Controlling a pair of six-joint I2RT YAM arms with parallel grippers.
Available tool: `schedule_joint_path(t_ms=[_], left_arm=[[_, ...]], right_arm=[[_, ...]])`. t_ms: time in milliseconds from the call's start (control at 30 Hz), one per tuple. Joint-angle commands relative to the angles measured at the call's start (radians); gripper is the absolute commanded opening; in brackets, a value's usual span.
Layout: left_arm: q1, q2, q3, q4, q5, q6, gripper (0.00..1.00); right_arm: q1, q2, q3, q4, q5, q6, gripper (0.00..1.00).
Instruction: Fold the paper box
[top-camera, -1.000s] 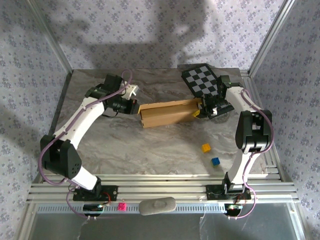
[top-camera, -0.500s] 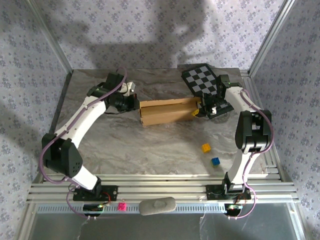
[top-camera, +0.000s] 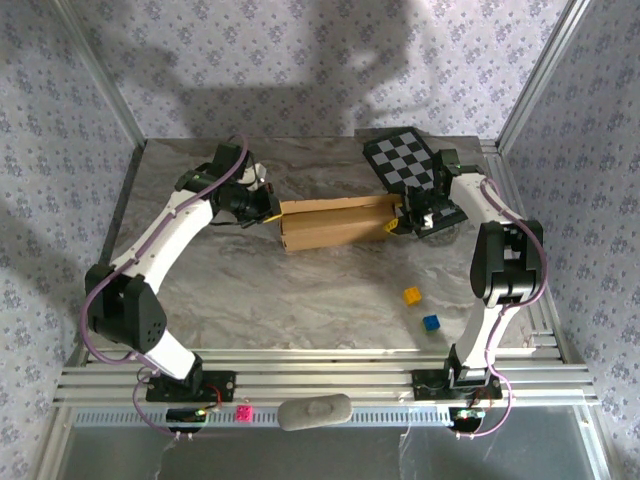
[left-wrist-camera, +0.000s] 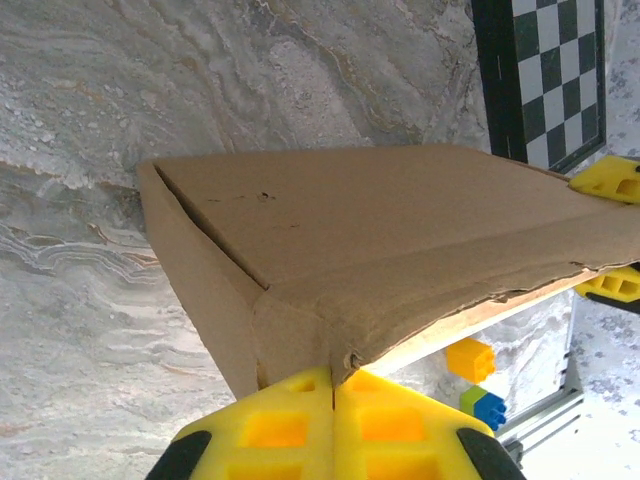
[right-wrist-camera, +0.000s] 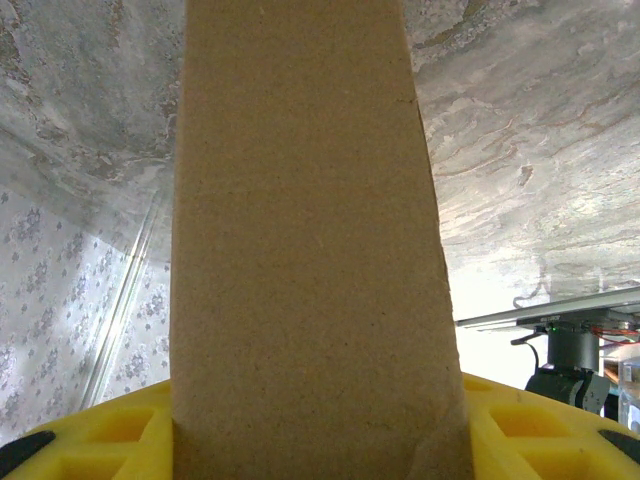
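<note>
Clamping paper box (right-wrist-camera: 310, 230) end: right gripper (right-wrist-camera: 320, 435), wrist close-up

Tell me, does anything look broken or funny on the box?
Yes. The brown cardboard box has a ragged, torn-looking edge running away from the left hand. It gapes open there instead of closing flat.

Nothing to read from where I stand: the paper box (top-camera: 335, 226) is plain brown cardboard, and the checkered board (top-camera: 405, 162) carries only black-and-white squares.
</note>
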Motion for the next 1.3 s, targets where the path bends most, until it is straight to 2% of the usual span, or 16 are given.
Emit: schedule_joint_path(t_ms=[0,433,733,1100,1267], left_arm=[[-0.014,0.020,0.037,0.022,0.077,-0.064,0.00],[-0.015,0.001,0.000,0.068,0.102,-0.140,0.00],[-0.016,-0.014,-0.045,0.091,0.122,-0.138,0.00],[-0.015,-0.051,-0.102,0.090,0.128,-0.043,0.00],[-0.015,-0.065,-0.147,0.166,0.149,-0.019,0.00]], right_arm=[[0.011,0.011,0.016,0.000,0.029,-0.002,0.38],[0.010,0.018,0.020,0.001,0.023,-0.003,0.38],[0.005,0.013,0.015,0.001,0.025,-0.003,0.38],[0.004,0.019,0.018,0.002,0.026,-0.003,0.38],[0.002,0.022,0.024,0.003,0.026,-0.002,0.37]])
